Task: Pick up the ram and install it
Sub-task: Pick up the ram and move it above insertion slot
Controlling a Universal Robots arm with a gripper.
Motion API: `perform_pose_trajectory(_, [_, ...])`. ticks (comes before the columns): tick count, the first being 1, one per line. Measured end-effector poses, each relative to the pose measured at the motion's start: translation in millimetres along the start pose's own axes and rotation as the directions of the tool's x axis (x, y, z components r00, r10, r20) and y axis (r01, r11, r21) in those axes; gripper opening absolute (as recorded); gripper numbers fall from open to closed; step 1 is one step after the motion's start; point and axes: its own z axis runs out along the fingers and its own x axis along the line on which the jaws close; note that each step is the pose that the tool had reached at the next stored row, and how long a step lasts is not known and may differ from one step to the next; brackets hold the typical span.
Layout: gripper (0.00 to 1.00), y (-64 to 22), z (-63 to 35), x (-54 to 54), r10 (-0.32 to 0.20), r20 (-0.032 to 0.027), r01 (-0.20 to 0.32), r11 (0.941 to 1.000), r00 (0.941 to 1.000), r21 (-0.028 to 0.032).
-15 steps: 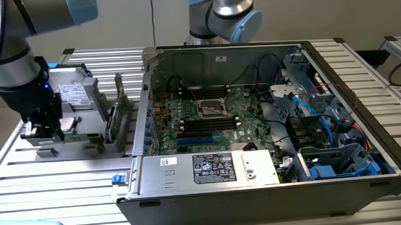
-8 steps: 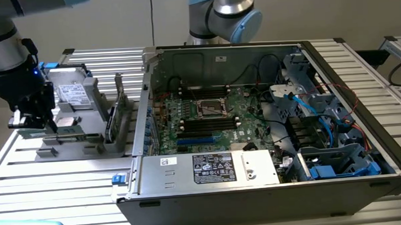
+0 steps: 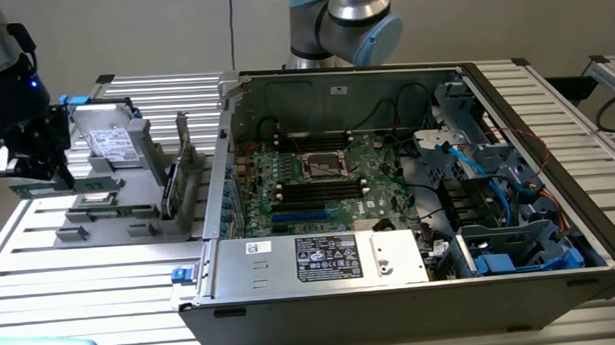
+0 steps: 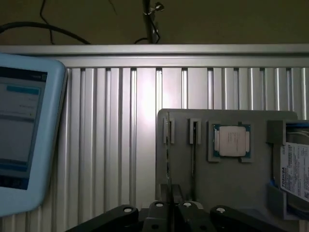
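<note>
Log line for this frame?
claw: shut on ram | ram: held above the tray, exterior view's left | case: open | install: not done

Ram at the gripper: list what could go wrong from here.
1. The ram stands edge-on in line with the gripper; a skewed hold may twist it.
2. A second thin card stands below it in the gray holder and could be knocked.

Open computer case (image 3: 394, 307) on slatted table (image 3: 86, 264); motherboard (image 3: 379, 162) exposed. Grey fixture (image 4: 227, 193) holds processor (image 4: 231, 141), hard drive (image 4: 295, 169). Blue-framed tablet (image 4: 24, 135) lies apart.
</note>
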Motion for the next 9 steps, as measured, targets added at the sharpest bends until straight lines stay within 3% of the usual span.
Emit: perform_pose_trajectory(9, [0.14, 1.6, -40.3, 8.6, 0.0, 0.0, 0.0, 1.0, 1.0, -0.0019])
